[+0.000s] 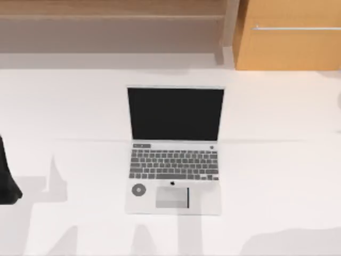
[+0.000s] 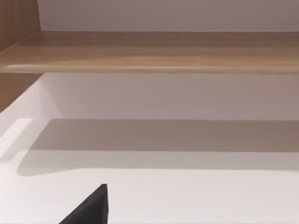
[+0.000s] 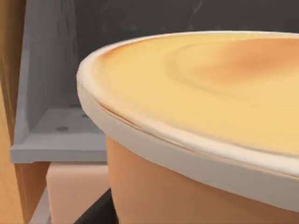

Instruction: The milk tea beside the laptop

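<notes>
Milk tea right against the right wrist camera, pale rim curving close — whether gripped, cannot tell. Laptop open at mid-table, wide bare table on both its sides. Left arm parked at the table's left edge — finger state not discernible.

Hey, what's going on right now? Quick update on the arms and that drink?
Left arm parked at table's left edge. Right wrist camera close up on the milk tea; grip not visible. Laptop open mid-table, nothing beside it yet.
</notes>
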Robot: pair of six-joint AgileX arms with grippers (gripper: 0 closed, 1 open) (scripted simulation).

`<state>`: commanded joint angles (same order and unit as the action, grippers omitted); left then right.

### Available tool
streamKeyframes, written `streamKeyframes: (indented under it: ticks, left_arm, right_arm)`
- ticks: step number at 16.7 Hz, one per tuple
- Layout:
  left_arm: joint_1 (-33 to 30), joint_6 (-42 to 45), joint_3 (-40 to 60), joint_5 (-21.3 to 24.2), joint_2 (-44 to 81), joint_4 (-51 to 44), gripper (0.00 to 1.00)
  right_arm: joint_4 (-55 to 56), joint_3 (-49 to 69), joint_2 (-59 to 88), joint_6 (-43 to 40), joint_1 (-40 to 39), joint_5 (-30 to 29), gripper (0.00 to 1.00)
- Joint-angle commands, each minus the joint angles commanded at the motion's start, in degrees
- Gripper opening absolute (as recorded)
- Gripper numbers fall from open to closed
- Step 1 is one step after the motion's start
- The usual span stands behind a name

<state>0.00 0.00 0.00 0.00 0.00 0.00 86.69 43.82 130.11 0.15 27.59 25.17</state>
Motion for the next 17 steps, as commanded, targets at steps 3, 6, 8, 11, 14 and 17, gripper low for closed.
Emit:
streamKeyframes:
  ticks: [3,6,8,11,14,17]
  left_arm:
    - [0.00,0.00,0.00,0.00,0.00,0.00,1.00]
    - [0.00,0.00,0.00,0.00,0.00,0.00,1.00]
    - [0.00,0.00,0.00,0.00,0.00,0.00,1.00]
    - [0.00,0.00,0.00,0.00,0.00,0.00,1.00]
    - [0.00,0.00,0.00,0.00,0.00,0.00,1.00]
    - [0.00,0.00,0.00,0.00,0.00,0.00,1.00]
  right_arm:
    - [0.00,0.00,0.00,0.00,0.00,0.00,0.25]
    - [0.00,0.00,0.00,0.00,0.00,0.00,0.02]
    - [0.00,0.00,0.00,0.00,0.00,0.00,0.00]
    - [0.00,0.00,0.00,0.00,0.00,0.00,0.00]
    - [0.00,0.00,0.00,0.00,0.00,0.00,0.00]
    - [-0.58,-0.16,-0.76,0.09,0.11,0.01,0.00]
